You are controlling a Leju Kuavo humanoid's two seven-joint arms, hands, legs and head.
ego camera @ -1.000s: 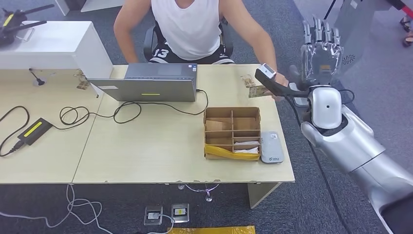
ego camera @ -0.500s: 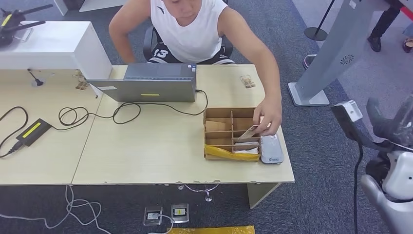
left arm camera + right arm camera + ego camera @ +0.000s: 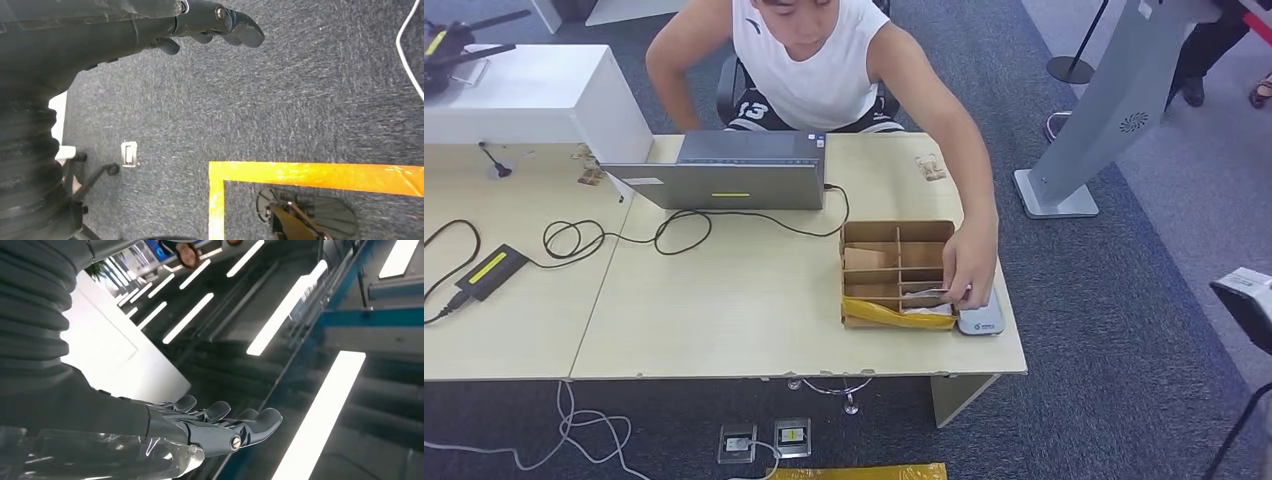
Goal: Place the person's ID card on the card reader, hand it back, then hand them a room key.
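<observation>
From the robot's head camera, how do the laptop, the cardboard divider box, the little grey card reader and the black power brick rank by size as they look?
1. Laptop, clearly largest.
2. Cardboard divider box.
3. Black power brick and card reader: both small, and the person's hand covers part of the reader, so these two stay unranked.

The left hand (image 3: 220, 25) reaches in along the upper left of the frame, its dark fingers (image 3: 245, 31) loosely extended and holding nothing above grey carpet (image 3: 300, 100). A yellow tape line (image 3: 320, 172) forms a corner across the lower right, a white cable (image 3: 407, 50) curves at the right edge, and a small white floor plate (image 3: 129, 153) lies left of centre.
</observation>
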